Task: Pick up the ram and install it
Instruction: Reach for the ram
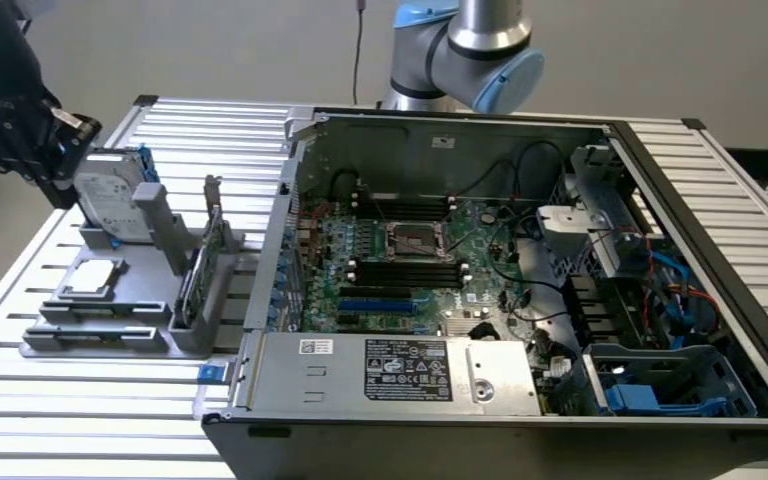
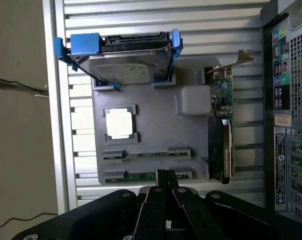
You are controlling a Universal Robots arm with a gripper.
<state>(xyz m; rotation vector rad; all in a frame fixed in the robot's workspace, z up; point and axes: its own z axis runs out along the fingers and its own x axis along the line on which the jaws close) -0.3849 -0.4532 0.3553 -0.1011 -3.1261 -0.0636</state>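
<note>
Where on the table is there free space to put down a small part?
The bare slats in front of the gray tray, toward the near table edge, are free. A narrower strip lies behind the tray, beside the computer case. The tray itself and the case interior are crowded.
</note>
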